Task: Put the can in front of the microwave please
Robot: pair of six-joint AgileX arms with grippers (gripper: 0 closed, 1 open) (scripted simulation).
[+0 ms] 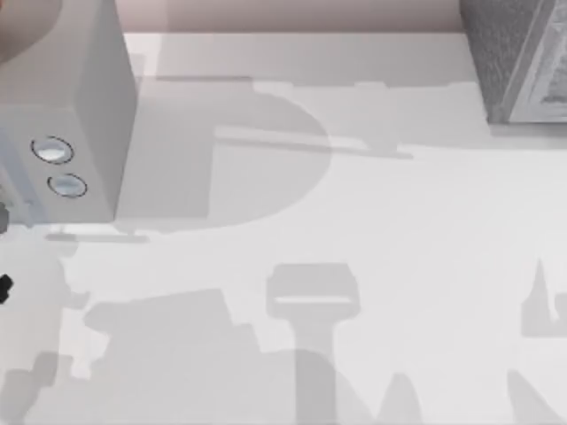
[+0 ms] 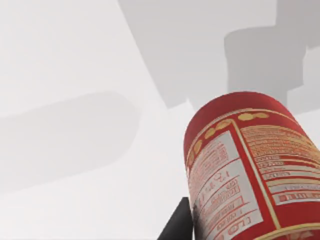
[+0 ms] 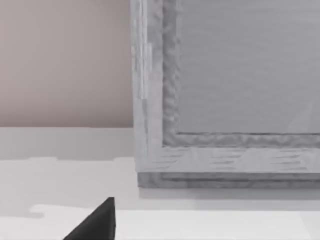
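Close up, the can (image 2: 250,170) filled the left wrist view's lower right, a dark finger (image 2: 177,225) touching it — grip extent unclear; the microwave (image 1: 62,115) sat at the top view's upper left.

Illumination was bright and even, with sharp-edged grey shadows falling across the white table (image 1: 399,221) and no glare or blur.

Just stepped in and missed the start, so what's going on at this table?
The left wrist view shows the red can close up, with a dark end effector finger beside it. In the top view, the microwave sits at the table's far left, and a speckled grey box at the far right.
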